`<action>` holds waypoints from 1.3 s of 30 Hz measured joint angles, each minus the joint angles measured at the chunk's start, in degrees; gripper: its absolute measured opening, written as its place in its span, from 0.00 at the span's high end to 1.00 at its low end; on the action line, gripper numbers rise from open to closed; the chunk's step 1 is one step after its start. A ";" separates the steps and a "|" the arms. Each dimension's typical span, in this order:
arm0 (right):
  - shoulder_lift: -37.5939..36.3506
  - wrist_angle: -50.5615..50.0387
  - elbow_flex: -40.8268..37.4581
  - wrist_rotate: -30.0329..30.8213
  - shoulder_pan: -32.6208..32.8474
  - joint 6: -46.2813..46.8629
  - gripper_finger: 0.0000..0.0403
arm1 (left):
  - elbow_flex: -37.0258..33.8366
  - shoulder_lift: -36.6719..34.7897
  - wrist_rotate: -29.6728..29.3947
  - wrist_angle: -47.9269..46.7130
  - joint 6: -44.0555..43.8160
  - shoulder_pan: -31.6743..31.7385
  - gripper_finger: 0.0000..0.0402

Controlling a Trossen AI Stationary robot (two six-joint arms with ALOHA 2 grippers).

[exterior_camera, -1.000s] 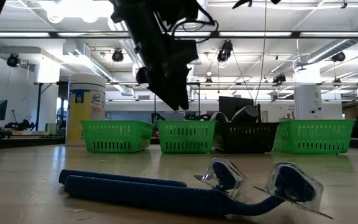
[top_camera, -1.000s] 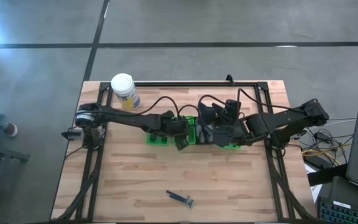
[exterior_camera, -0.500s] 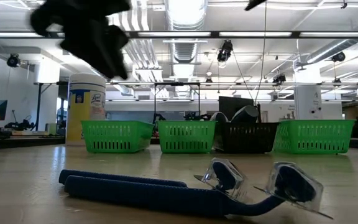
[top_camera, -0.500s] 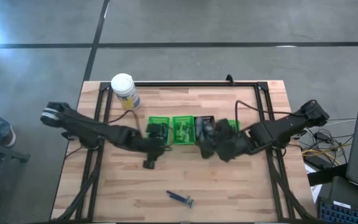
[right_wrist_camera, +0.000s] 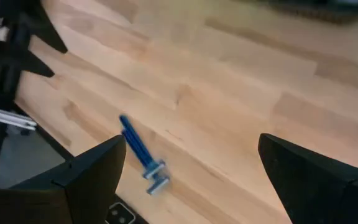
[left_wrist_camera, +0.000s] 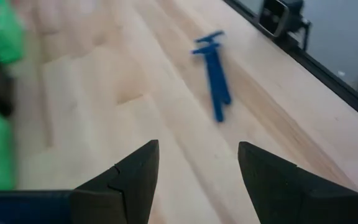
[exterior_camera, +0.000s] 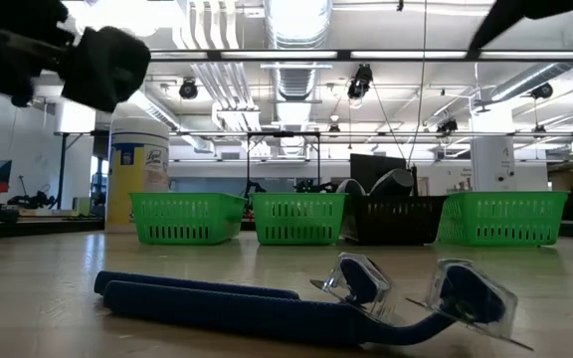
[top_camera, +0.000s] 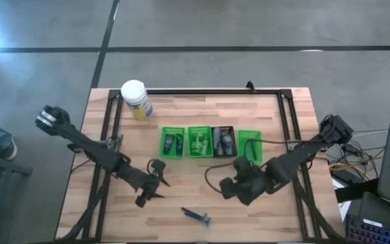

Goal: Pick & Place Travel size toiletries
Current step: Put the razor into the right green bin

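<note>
While both arms hang low over the front half of the wooden table point(top_camera: 263, 217), neither has hold of anything; at the far left corner a white canister point(top_camera: 135, 99) with a yellow label stands upright, well apart from the rest. Over the bare wood left of centre is the left gripper point(top_camera: 156, 181), its fingers point(left_wrist_camera: 129, 180) spread with only empty board showing between them; a blue razor point(top_camera: 196, 216) lies flat near the front edge, just beyond and to the right of that gripper, its head end pointing right. Seen from table height, it looks like two razors point(exterior_camera: 296, 308) lying side by side, heads in clear caps. Behind them, across the table's middle, four small bins sit in a row, touching or nearly so: a green bin point(top_camera: 172, 141) with dark tubes, a second green bin point(top_camera: 199, 141) with green bottles, a dark bin point(top_camera: 223, 140) with grey items, and a last green bin point(top_camera: 250, 143). Right of centre, the right gripper point(top_camera: 230, 190) hovers in front of the row, jaws wide apart and empty.
</note>
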 joint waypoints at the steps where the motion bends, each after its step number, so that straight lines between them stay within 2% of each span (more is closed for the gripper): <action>1: 0.96 0.13 0.17 -0.07 0.37 1.04 0.10 | -0.09 1.45 0.78 1.19 0.05 -0.16 0.44; 6: 3.16 0.90 0.34 -0.78 1.91 2.66 0.10 | 3.65 10.16 4.96 3.19 -1.40 0.00 0.44; 13: 2.95 -0.61 -0.05 -1.54 3.41 2.68 0.10 | 13.04 22.61 8.44 3.11 3.98 -0.02 0.44; 17: 2.59 -2.28 0.14 -1.56 5.50 3.58 0.10 | 16.99 25.75 7.91 -3.85 3.44 0.09 0.47; 21: 2.35 -2.38 0.10 -1.21 8.03 5.46 0.10 | 17.84 24.20 7.60 -10.63 -0.07 0.06 0.52; 33: 2.81 -2.43 -0.62 -1.31 11.61 4.78 0.10 | 13.85 12.61 5.58 -15.05 -4.71 0.03 0.62; 36: 2.81 -2.91 -0.71 -4.08 12.43 4.09 0.10 | 12.96 11.54 4.48 -15.35 -4.27 0.03 0.62; 39: 2.81 -3.80 -1.15 -10.62 13.88 4.17 0.10 | 12.80 11.44 3.21 -15.49 -4.26 0.11 0.62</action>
